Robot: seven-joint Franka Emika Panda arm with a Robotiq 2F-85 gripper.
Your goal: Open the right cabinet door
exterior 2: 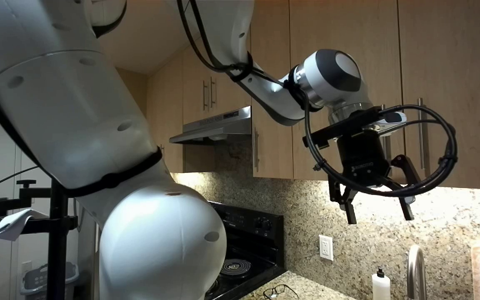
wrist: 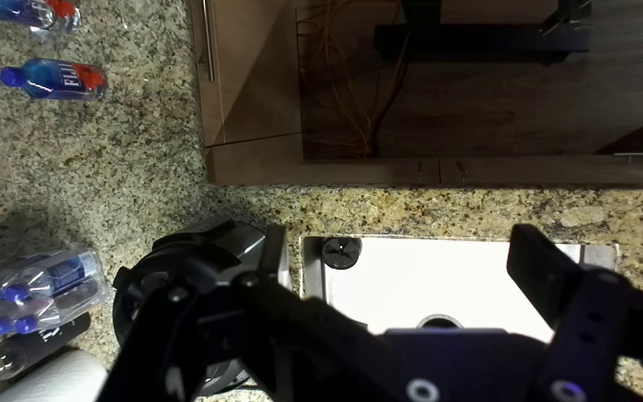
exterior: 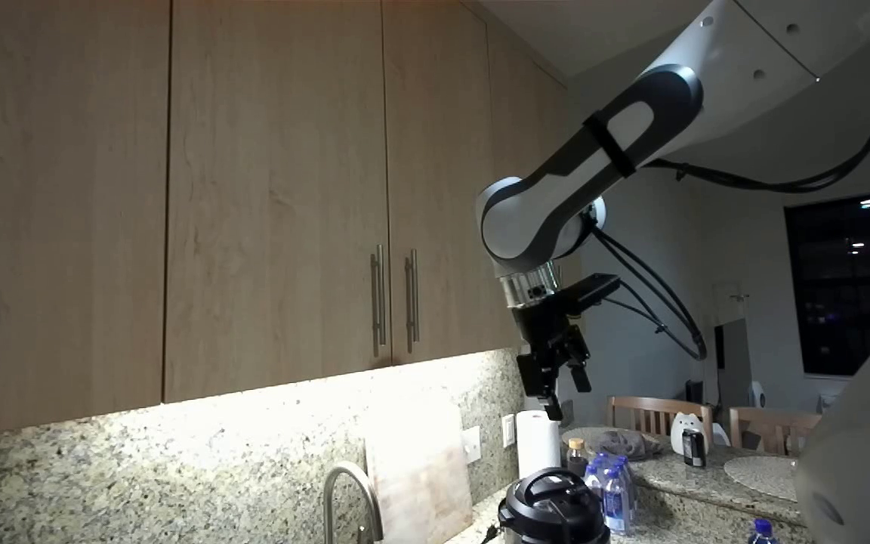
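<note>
Right cabinet door: in an exterior view, it is seen shut, just right of the seam shared with the matching door; its lower right part is overlapped by the arm.
Silver bar handle: it is mounted upright, low along that door's left edge.
Gripper: it is pointed downward, with a gap seen between it and the handle; its jaws are spread.
Counter: a black cooker is set near a paper towel roll and clustered water bottles; a pale board is leaned against the granite backsplash, near the curved faucet.
Right cabinet door: in an exterior view, it is shown at the upper right, its handle partly crossed by looped cables.
Gripper: its fingers are seen well parted, tips down, against the lit backsplash.
Range hood: it is mounted above the black stove; glasses are laid on the counter, and a white soap bottle is stood near the faucet.
Sink: in the wrist view, it is framed between the widely spread fingers; the cooker is partly hidden by the gripper.
FIJI bottle: it is shown at the upper left, apart from the clustered water bottles; a cork-stopped bottle is seen just beside those.
</note>
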